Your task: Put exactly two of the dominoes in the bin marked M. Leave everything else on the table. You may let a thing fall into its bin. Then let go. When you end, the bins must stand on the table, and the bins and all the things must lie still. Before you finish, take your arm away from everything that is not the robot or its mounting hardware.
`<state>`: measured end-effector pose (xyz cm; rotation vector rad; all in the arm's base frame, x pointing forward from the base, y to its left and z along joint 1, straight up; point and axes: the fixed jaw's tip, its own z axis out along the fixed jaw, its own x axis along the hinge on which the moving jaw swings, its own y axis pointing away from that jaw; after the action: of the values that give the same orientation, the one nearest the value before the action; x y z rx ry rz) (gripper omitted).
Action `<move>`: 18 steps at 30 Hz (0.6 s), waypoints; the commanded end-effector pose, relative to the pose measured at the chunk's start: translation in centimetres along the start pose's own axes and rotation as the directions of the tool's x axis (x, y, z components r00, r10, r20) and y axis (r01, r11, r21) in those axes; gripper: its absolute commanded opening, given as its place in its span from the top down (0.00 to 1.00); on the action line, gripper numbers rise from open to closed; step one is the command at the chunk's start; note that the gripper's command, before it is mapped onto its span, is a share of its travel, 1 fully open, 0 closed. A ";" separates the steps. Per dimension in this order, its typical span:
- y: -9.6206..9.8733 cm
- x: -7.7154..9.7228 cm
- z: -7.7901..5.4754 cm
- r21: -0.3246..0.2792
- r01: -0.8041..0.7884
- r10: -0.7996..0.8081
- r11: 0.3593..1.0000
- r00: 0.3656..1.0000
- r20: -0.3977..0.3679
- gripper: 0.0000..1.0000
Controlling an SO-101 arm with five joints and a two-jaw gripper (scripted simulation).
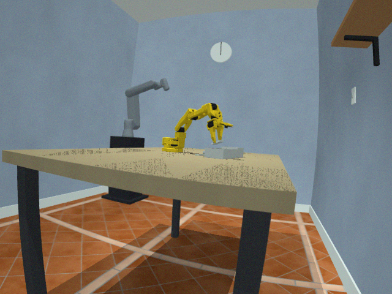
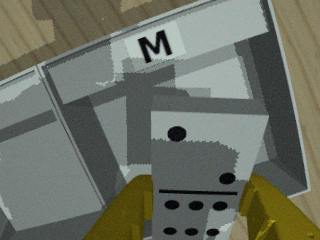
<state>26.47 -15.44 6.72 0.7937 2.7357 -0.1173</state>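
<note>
My yellow gripper (image 2: pixel 196 216) (image 1: pixel 217 141) is shut on a grey domino (image 2: pixel 200 167) with black pips. It holds the domino just above the grey bin marked M (image 2: pixel 263 47) (image 1: pixel 225 152); the M label (image 2: pixel 155 44) is on the bin's far wall. The domino hangs over the inside of that bin. In the exterior view the gripper points down over the bin, and the domino shows only as a small pale sliver (image 1: pixel 217 143) at its tip.
Another grey bin (image 2: pixel 30 160) adjoins the M bin on the left in the wrist view. The wooden table (image 1: pixel 126 164) carries the arm's base (image 1: pixel 172 144). A grey robot arm (image 1: pixel 134 107) stands behind the table.
</note>
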 end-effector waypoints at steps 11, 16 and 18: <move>-0.3 -1.3 -1.4 0.000 -0.018 0.018 1.000 0.996 0.087 1.00; -0.3 -1.3 -1.3 0.000 -0.018 0.018 1.000 0.996 0.083 1.00; -0.3 -1.2 -1.1 0.000 -0.018 0.018 1.000 0.997 0.079 1.00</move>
<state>26.51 -15.46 6.72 0.7936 2.7333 -0.1180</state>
